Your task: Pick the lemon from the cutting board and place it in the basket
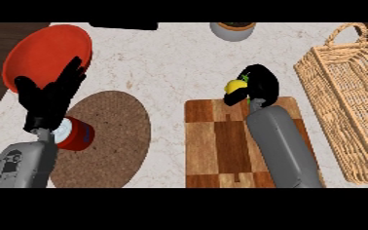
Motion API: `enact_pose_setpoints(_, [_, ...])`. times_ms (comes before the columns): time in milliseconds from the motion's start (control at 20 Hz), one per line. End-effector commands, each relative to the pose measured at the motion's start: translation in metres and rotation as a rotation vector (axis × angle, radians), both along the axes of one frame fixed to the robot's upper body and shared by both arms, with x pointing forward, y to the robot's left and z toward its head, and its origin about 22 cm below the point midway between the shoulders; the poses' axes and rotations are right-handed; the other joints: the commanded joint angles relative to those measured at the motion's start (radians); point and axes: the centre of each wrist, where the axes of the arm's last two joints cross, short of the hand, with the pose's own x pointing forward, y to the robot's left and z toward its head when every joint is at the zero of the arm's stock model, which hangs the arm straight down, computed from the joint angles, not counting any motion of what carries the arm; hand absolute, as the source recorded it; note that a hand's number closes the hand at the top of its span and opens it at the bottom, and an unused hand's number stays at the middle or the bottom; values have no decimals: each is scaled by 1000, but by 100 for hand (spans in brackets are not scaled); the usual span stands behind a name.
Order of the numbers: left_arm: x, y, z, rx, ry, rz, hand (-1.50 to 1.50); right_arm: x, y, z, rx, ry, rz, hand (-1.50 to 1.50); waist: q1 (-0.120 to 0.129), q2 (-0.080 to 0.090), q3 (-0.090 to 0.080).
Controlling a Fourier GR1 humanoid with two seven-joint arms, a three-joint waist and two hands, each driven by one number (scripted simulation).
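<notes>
Marble-patterned desk (165, 63) fills the view, pale and speckled, and everything else rests on it. Next in size is the wicker basket (338, 102) at the right edge, its handle arching at the top; it lies just beside the cutting board and is the goal. Chequered in dark and light wood, the cutting board (223, 146) sits in the lower middle. To its left lies a round brown cork mat (108, 136), and above that a red plate (43, 53) near the desk's far left. A red-and-white can (75, 132) stands at the mat's left edge, and a grey bowl (232, 30) shows at the top.

The left hand (46, 100) rests with fingers straight and spread, over the plate's lower rim. The right hand (260, 85) is curled round the lemon (233, 86) at the board's far edge; the yellow fruit shows at the hand's left side, with a bit of green beside it.

The lemon seems grasped but hardly raised, though its height above the board cannot be told. To do this step well, lift straight up until the fruit would clear the basket's near rim, then carry it rightward, keeping the fingers wrapped until it hangs over the basket's inside, away from the handle.
</notes>
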Motion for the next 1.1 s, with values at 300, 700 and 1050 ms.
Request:
enact_pose_setpoints(300, [13, -19, 8, -7, -14, -66, 0, 46, 45, 84, 164, -485, -365, 150, 66, 10, 1])
enact_pose_setpoints(700, [10, -5, 11, 4, -15, -38, 0, 69, 79, 120, 10, -695, -457, 150, 35, -4, -4])
enact_pose_setpoints(1050, [8, -3, 0, 5, 13, 8, 0, 82, 100, 175, -84, -676, -547, 150, -10, -12, -4])
